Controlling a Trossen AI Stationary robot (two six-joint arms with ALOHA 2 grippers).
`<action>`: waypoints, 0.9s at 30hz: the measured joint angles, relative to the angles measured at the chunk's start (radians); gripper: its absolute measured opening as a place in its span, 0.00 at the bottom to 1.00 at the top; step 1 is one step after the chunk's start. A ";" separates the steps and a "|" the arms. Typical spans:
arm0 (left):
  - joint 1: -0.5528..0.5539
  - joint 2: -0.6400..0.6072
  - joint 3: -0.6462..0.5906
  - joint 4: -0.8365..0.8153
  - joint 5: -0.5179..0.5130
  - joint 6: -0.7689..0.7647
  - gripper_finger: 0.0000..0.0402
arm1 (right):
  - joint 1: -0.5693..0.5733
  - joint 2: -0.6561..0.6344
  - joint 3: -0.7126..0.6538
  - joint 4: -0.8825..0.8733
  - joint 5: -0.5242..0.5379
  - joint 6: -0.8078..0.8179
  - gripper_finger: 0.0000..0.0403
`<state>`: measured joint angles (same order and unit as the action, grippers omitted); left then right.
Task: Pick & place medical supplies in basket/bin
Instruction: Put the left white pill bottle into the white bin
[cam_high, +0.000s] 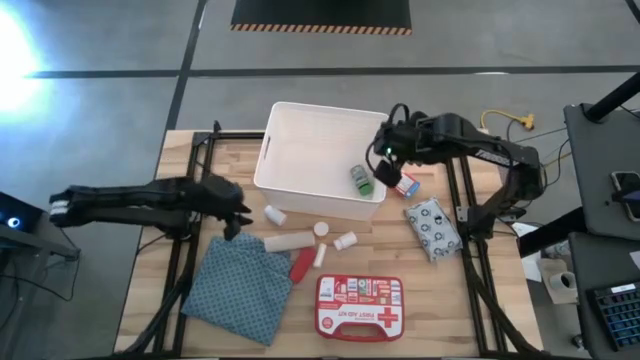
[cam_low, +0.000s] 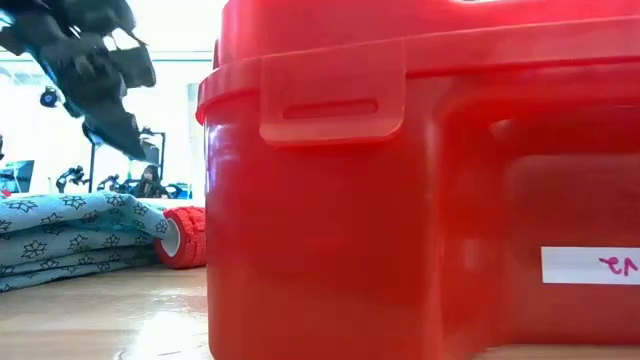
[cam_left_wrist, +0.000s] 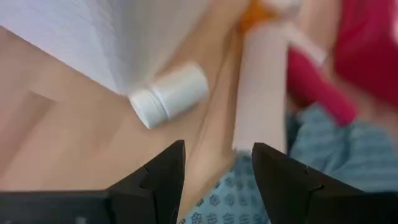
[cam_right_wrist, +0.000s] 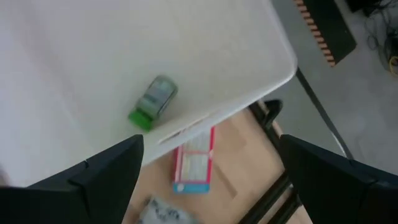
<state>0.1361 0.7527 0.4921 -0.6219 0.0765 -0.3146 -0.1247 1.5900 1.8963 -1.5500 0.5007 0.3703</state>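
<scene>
The white bin stands at the table's far middle, and a green-capped bottle lies on its side on the bin's floor. My right gripper hangs open above the bin's near right corner, holding nothing. A small red-blue-white box lies on the table just outside that corner. My left gripper is open and empty above the table, near a small white bottle and a long pale tube. The red-and-white first aid case lies flat near the front edge.
A blue-green patterned cloth lies folded at the near left. A red tube and more small white bottles lie between bin and case, and the pale dotted soft pack lies to the right of both. The case blocks most of the low view.
</scene>
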 joint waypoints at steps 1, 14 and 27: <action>-0.007 0.034 -0.001 0.010 -0.005 0.017 0.42 | 0.014 -0.005 -0.015 -0.003 0.000 0.023 0.91; -0.059 0.375 0.088 0.152 -0.178 0.404 0.42 | 0.156 -0.110 -0.207 -0.022 -0.003 0.243 0.91; -0.059 0.568 0.185 0.159 -0.221 0.658 0.58 | 0.180 -0.250 -0.357 -0.017 -0.003 0.360 0.91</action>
<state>0.0769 1.3205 0.6771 -0.4625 -0.1444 0.3430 0.0552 1.3400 1.5395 -1.5668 0.4976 0.7308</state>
